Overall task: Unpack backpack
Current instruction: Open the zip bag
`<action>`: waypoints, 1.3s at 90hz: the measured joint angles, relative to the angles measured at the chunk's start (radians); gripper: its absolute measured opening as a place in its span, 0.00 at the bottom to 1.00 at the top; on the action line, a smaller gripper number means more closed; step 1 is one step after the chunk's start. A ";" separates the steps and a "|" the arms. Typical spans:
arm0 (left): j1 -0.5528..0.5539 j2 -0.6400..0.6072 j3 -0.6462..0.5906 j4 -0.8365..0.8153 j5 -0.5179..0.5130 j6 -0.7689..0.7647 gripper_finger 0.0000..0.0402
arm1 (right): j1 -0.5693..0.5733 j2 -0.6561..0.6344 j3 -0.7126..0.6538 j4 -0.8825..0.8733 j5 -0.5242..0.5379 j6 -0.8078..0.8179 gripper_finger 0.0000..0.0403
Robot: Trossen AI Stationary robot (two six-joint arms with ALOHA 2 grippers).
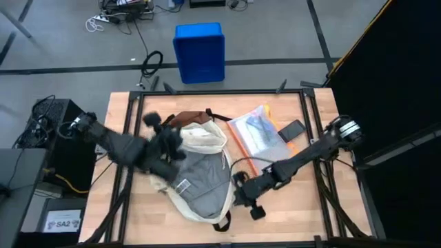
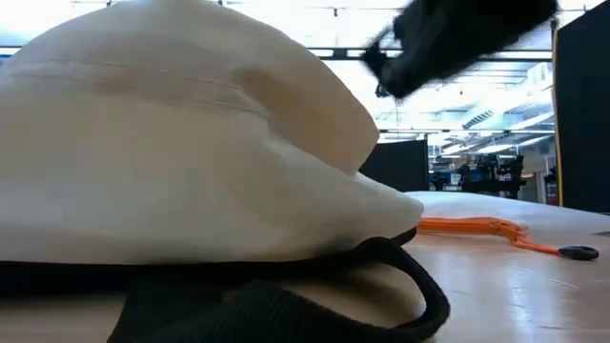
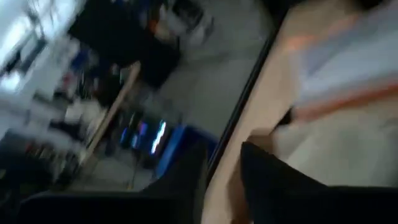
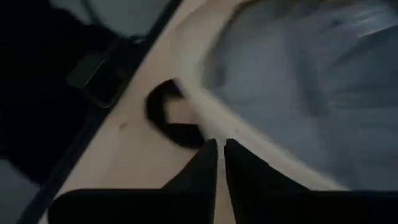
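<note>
Your right claw (image 4: 220,144) is nearly closed, holding nothing, at the backpack's (image 1: 200,180) edge by a dark strap loop (image 4: 168,118); left claw (image 1: 167,141) over the bag's top, grip unclear; backpack lies mid-counter (image 1: 289,200), clear pouch (image 1: 256,132) beside it.

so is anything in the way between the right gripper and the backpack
Nothing visible. The right gripper sits right at the backpack edge on its right side, fingers nearly together. The clear pouch and the phone lie farther back, off that path.

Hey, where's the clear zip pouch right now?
In the high view, the clear pouch lies on the table's far right part, between the backpack and a dark phone.
</note>
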 joint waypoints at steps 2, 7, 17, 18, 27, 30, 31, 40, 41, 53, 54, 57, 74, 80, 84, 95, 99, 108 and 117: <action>0.036 -0.003 0.000 -0.015 0.010 0.002 0.11 | -0.002 0.027 0.000 0.026 -0.023 0.006 0.02; 0.129 -0.015 -0.002 -0.028 0.051 0.004 0.06 | -0.007 0.081 0.009 0.057 -0.053 0.017 0.03; 0.302 -0.021 -0.007 -0.006 0.206 0.080 0.01 | -0.026 0.180 0.040 0.055 -0.076 0.030 0.01; 0.318 -0.019 -0.007 -0.005 0.225 0.086 0.01 | -0.029 0.187 0.043 0.055 -0.077 0.030 0.01; 0.415 0.010 -0.007 0.005 0.403 0.147 0.02 | -0.062 0.227 0.069 0.066 -0.068 0.034 0.01; 0.435 0.023 -0.008 0.012 0.451 0.170 0.02 | -0.074 0.231 0.077 0.074 -0.059 0.035 0.01; 0.440 0.027 -0.008 0.015 0.466 0.178 0.02 | -0.079 0.232 0.078 0.074 -0.054 0.036 0.01; 0.452 0.056 -0.035 0.102 0.635 0.273 0.01 | -0.126 0.233 0.085 0.073 -0.006 0.036 0.00; 0.451 0.058 -0.039 0.119 0.663 0.286 0.00 | -0.131 0.233 0.086 0.073 0.002 0.036 0.00; 0.407 0.078 -0.114 0.367 1.027 0.441 0.00 | -0.196 0.233 0.097 0.084 0.031 0.036 0.01; 0.399 0.079 -0.121 0.388 1.050 0.451 0.00 | -0.202 0.233 0.097 0.088 0.031 0.036 0.01; 0.375 0.081 -0.143 0.446 1.103 0.475 0.00 | -0.218 0.233 0.097 0.093 0.030 0.036 0.01; 0.224 0.082 -0.185 0.601 1.127 0.509 0.00 | -0.299 0.233 0.098 0.123 0.084 0.083 0.01; 0.173 0.081 -0.183 0.655 1.060 0.497 0.00 | -0.317 0.233 0.098 0.152 0.113 0.091 0.01; 0.143 0.081 -0.183 0.682 1.039 0.496 0.00 | -0.326 0.234 0.098 0.183 0.127 0.099 0.01; 0.065 0.099 -0.183 0.728 0.993 0.495 0.00 | -0.342 0.222 0.099 0.233 0.110 0.097 0.00; 0.035 0.102 -0.191 0.738 0.943 0.493 0.00 | -0.342 0.203 0.098 0.216 0.103 0.086 0.01; -0.026 0.102 -0.225 0.780 0.816 0.489 0.00 | -0.323 0.128 0.099 0.150 0.100 0.065 0.01; -0.081 0.102 -0.278 0.859 0.700 0.497 0.00 | -0.278 0.045 0.100 0.025 0.149 0.040 0.00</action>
